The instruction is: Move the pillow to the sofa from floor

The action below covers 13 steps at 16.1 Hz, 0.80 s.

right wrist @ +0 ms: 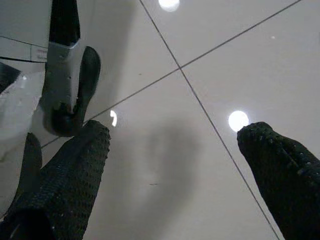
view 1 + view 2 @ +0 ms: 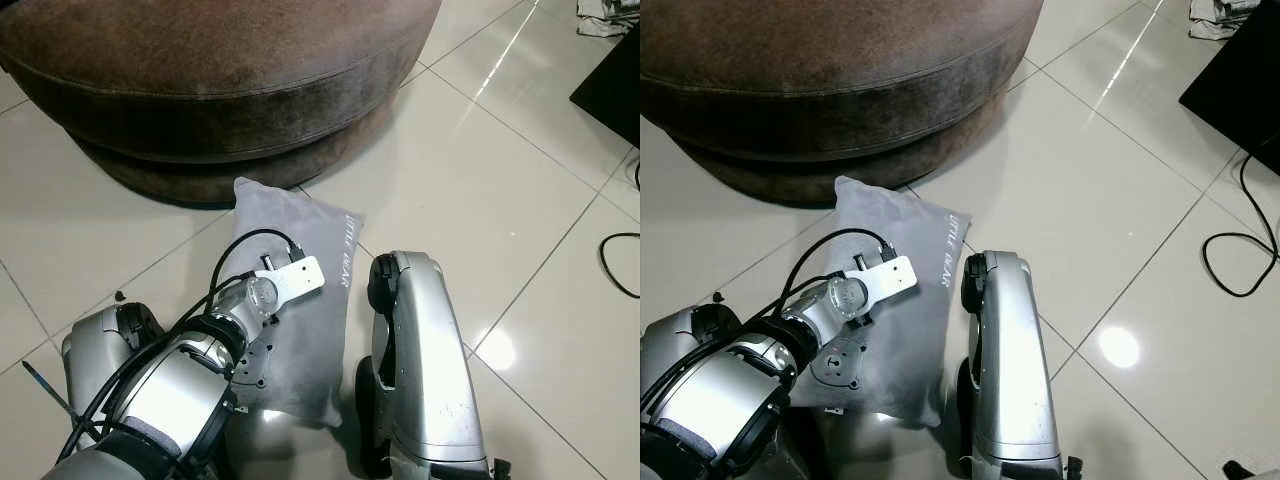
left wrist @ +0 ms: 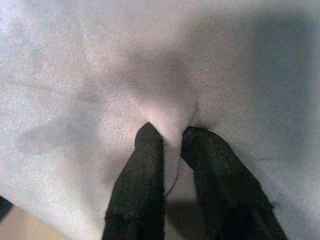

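Grey rectangular fabric pillow (image 2: pixel 300 300) with pale lettering along one long edge: lies flat on the glossy cream tiled floor (image 2: pixel 500 200), its far corner just beside the base of the round brown suede-like sofa (image 2: pixel 220 80), its near end between the robot's two silver arms. Left gripper (image 3: pixel 170 137): set down on the middle of the pillow, under the left arm's wrist, which crosses over the cushion in the head views; in the left wrist view the two black fingers (image 3: pixel 140 170) stand close together with only a narrow slit between them, their tips pressed into the grey cloth and a small ridge of fabric pinched up between them, so the grip is closed on the pillow. A black cable (image 2: pixel 240 250) loops over the pillow from that wrist. Right arm (image 2: pixel 420 370): silver, lying along the pillow's lettered side, just beside it. Right gripper (image 1: pixel 172 150): in the right wrist view its two textured black fingers (image 1: pixel 75 175) are spread wide apart over bare tile, holding nothing, near a grout crossing and two bright light reflections. Further items: a black cord (image 2: pixel 1240 240) lying on the tiles well to the right, and the corner of a flat black object (image 2: pixel 1240 80) at the far right edge.
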Available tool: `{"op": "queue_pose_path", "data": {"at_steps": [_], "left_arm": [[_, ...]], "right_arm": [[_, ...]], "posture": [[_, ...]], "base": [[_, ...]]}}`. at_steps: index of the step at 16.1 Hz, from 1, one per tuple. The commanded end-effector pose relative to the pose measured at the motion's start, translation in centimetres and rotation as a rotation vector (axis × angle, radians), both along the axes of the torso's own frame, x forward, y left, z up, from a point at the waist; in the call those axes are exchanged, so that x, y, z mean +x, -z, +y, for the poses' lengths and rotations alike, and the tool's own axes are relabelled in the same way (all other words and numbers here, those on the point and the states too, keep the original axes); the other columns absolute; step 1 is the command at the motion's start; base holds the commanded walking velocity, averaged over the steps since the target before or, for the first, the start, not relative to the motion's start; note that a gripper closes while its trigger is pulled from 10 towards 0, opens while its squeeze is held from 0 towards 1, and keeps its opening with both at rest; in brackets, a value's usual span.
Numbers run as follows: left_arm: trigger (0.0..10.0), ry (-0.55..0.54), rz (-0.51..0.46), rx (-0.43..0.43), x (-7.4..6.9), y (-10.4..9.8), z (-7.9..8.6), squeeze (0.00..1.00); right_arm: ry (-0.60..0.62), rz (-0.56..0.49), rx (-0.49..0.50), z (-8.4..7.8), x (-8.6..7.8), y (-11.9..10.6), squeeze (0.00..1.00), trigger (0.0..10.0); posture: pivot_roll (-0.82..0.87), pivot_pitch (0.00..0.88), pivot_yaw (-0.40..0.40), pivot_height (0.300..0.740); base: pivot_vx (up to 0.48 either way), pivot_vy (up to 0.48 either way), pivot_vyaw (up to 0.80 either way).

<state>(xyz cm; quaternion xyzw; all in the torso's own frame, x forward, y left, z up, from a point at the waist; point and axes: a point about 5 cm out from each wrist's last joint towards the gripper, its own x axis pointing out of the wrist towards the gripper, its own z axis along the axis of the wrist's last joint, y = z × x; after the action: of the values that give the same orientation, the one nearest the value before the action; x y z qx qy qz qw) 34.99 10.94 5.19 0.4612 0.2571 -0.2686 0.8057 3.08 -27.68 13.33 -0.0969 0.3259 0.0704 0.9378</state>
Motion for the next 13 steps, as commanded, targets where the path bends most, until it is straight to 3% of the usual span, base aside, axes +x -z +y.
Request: {"op": "queue_pose_path", "data": {"at_steps": [1,3,4,5,6,7,9,10,11,12,13], "left_arm": [[0.0,-0.022,0.052,-0.041,-0.9,1.2,-0.5,0.00],[0.0,-0.040,0.057,-0.071,-0.9,1.2,-0.5,0.00],[0.0,-0.100,0.073,-0.169,-1.0,1.3,-0.7,0.00],[0.0,-0.113,0.079,-0.190,-1.1,1.4,-0.8,0.00],[0.0,-0.205,0.090,-0.303,-1.2,1.6,-0.8,0.00],[0.0,-0.220,0.106,-0.338,-1.5,1.9,-0.9,0.00],[0.0,-0.308,0.142,-0.477,-2.6,3.1,-0.9,0.00],[0.0,-0.322,0.147,-0.503,-2.8,3.3,-0.8,0.00],[0.0,-0.322,0.150,-0.506,-2.9,3.4,-0.8,0.00],[0.0,-0.344,0.129,-0.587,-2.5,2.9,-0.8,0.00],[0.0,-0.354,0.111,-0.615,-2.2,2.5,-0.7,0.00]], "right_arm": [[0.014,0.029,-0.004,-0.3,-0.3,0.5,0.00,10.0],[0.011,0.026,-0.002,-0.2,0.0,0.7,0.00,10.0],[0.007,0.013,0.005,0.0,0.7,1.2,0.00,10.0],[0.006,0.006,0.007,0.1,1.1,1.6,0.00,10.0],[0.004,-0.013,0.014,0.3,1.9,2.2,0.00,10.0],[0.000,-0.033,0.020,0.5,2.5,2.5,0.00,10.0],[-0.014,-0.119,0.060,1.7,5.7,3.9,0.00,10.0],[-0.019,-0.140,0.074,2.2,6.9,4.5,0.00,10.0],[-0.020,-0.147,0.079,2.5,7.6,5.0,0.00,10.0],[-0.040,-0.192,0.105,3.4,9.7,5.6,0.00,10.0],[-0.047,-0.206,0.113,3.8,10.5,5.9,0.00,10.0]], "posture": [[-0.63,0.351,-0.093,0.306],[-0.62,0.343,-0.092,0.306],[-0.61,0.324,-0.081,0.306],[-0.60,0.306,-0.068,0.306],[-0.59,0.281,-0.057,0.306],[-0.58,0.266,-0.048,0.306],[-0.52,0.180,0.006,0.306],[-0.52,0.167,0.010,0.306],[-0.49,0.134,0.026,0.306],[-0.46,0.091,0.046,0.306],[-0.45,0.076,0.052,0.306]], "base": [[0.000,0.000,0.00],[0.000,0.000,0.00],[0.000,0.000,0.00],[0.000,0.000,0.00],[0.000,0.000,0.00],[0.000,0.000,0.00],[0.000,0.000,0.00],[0.000,0.000,0.00],[0.000,0.000,0.00],[0.000,0.000,0.00],[0.000,0.000,0.00]]}}
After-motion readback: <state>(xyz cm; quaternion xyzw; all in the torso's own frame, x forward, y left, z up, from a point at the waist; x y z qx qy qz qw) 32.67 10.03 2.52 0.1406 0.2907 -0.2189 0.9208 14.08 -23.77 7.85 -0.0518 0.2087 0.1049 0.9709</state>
